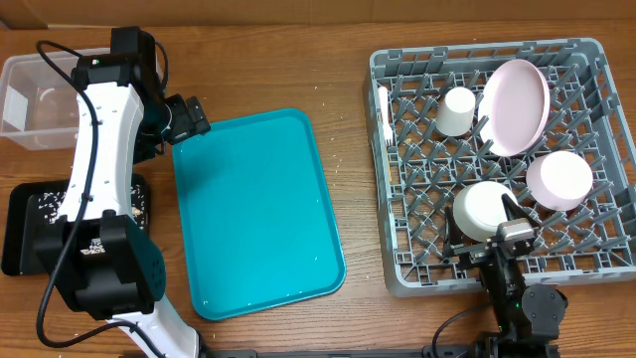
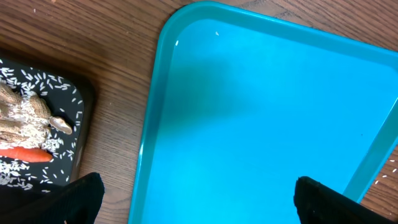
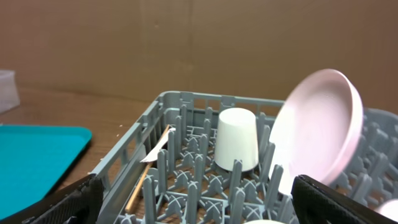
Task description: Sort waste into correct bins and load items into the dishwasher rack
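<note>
Teal serving tray (image 1: 258,214) bare; pink plate (image 1: 517,104), cup (image 1: 457,111) in dishwasher rack (image 1: 427,283). Left gripper (image 1: 189,117), right gripper (image 1: 502,231): fingers spread, empty. Advised: lift right straight off near bowl (image 1: 482,207).

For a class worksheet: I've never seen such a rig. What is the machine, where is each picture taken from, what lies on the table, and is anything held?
Two robot arms work at a table, each ending in a two-finger gripper. One picture looks down from above; the other two come from cameras on the wrists, so the dark shapes at their bottom corners are fingers. The left gripper hovers over the teal tray; the right gripper faces the rack, which holds a pink plate, a cup, two bowls and a fork. At the left sit a clear tub and a black tray with rice and a carrot. Both are open, holding nothing.
</note>
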Motion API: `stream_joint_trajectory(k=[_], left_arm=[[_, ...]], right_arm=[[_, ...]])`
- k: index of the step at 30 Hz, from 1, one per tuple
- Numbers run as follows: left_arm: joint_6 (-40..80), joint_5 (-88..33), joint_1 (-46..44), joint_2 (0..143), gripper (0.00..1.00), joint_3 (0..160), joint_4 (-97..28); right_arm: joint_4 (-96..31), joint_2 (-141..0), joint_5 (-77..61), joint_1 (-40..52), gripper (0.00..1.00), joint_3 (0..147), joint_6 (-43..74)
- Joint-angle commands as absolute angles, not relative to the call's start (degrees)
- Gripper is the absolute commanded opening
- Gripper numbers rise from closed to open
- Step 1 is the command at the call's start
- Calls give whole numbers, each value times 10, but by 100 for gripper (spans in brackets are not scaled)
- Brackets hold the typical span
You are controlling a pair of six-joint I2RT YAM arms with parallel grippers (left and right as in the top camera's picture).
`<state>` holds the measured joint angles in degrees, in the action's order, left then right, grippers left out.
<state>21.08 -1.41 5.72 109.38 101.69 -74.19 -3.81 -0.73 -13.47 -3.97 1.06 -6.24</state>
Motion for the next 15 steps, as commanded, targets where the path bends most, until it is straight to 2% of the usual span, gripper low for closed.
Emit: stream_joint_trajectory(k=[1, 4, 10, 15], left_arm=[[219, -11, 56, 1083, 100, 1028, -743], [219, -11, 56, 1083, 100, 1028, -743], [219, -11, 56, 1083, 100, 1028, -743], [219, -11, 56, 1083, 100, 1028, -743]], right_arm=[[-44, -1, -65, -35, 100, 5, 57], [-48, -1, -19, -35, 100, 5, 114], [-48, -1, -17, -35, 100, 5, 55], [-47, -1, -22, -35, 100, 5, 56]])
